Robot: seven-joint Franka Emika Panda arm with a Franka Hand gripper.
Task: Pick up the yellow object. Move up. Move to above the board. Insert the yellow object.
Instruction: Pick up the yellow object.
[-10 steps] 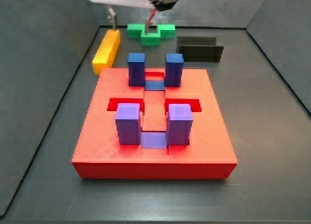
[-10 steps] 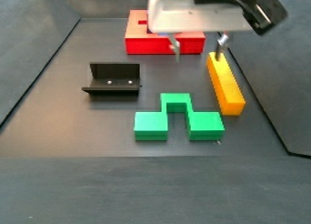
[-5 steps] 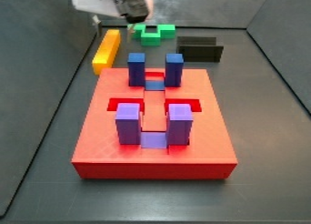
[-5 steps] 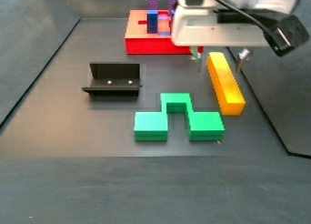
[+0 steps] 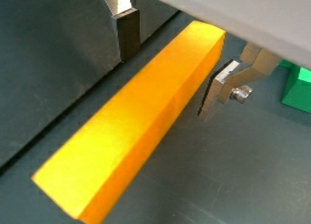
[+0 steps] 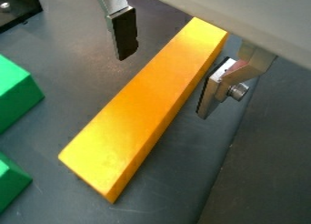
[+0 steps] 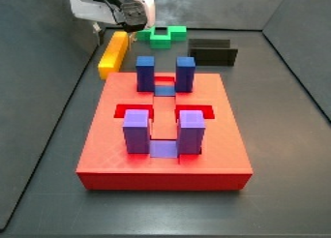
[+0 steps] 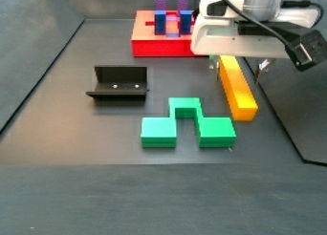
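Note:
The yellow object is a long yellow-orange bar lying flat on the floor, seen in both wrist views (image 5: 127,141) (image 6: 140,118) and both side views (image 7: 114,52) (image 8: 236,89). My gripper (image 8: 235,63) (image 7: 116,27) is open and low over the bar's middle. In both wrist views the gripper (image 5: 176,59) (image 6: 170,59) straddles the bar, one finger on each long side, with a gap at the dark-padded finger (image 6: 122,35). The red board (image 7: 104,140) (image 8: 151,48) with four blue-purple posts (image 7: 137,132) lies apart from the bar.
A green notched block (image 8: 186,124) (image 7: 163,34) (image 6: 15,89) lies beside the bar. The dark fixture (image 8: 119,83) (image 7: 215,53) stands further off. A grey side wall (image 7: 52,68) runs close along the bar's outer side.
My gripper has moved sideways from over the green block to over the yellow bar and come down, so its open fingers now stand on either side of the bar.

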